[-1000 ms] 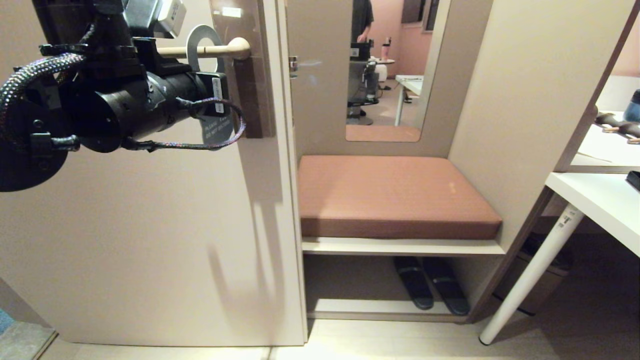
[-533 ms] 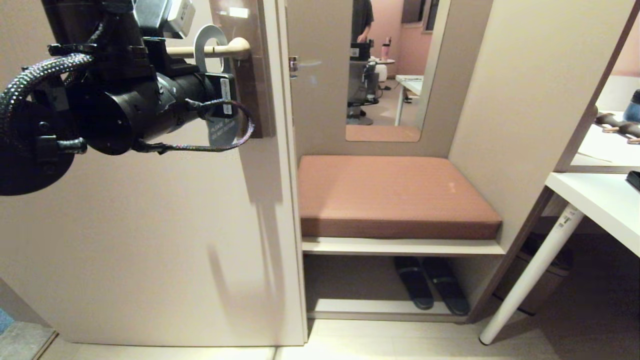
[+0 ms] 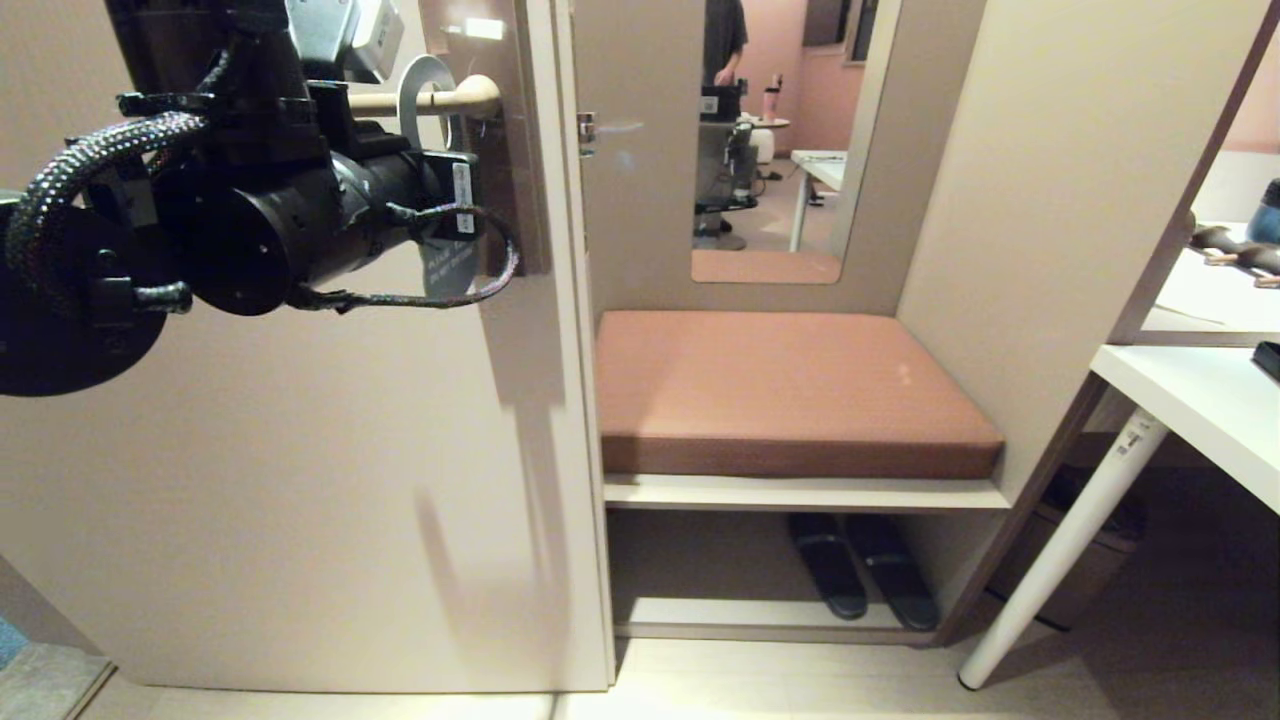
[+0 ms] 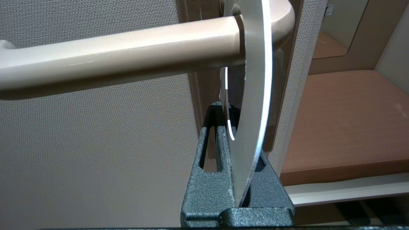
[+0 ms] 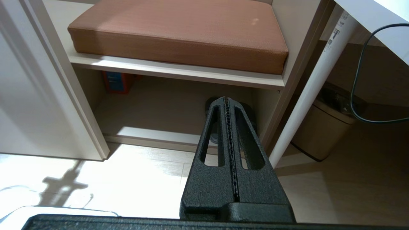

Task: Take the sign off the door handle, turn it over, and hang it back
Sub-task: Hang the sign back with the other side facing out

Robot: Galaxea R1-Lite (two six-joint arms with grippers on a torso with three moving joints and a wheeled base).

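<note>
The blue-grey sign (image 3: 449,262) hangs by its hole on the cream door handle (image 3: 455,98), close to the handle's knuckle and the brown backplate (image 3: 505,150). In the left wrist view the sign (image 4: 255,83) is edge-on and ringed round the handle lever (image 4: 118,54). My left gripper (image 4: 227,109) is shut on the sign's lower part, just below the lever. The left arm (image 3: 270,210) hides most of the sign in the head view. My right gripper (image 5: 226,99) is shut on nothing and hangs low over the floor, pointing at the shelf under the bench.
The door's edge carries a small silver latch (image 3: 587,130). Right of the door are a bench with a brown cushion (image 3: 790,390), dark slippers (image 3: 860,575) underneath, and a mirror (image 3: 770,150) reflecting a person. A white desk (image 3: 1200,400) and a bin (image 5: 322,127) stand further right.
My left arm has shifted right along the door, sliding the held sign along the handle toward the knuckle. The sign has turned more edge-on. The right arm has not moved.
</note>
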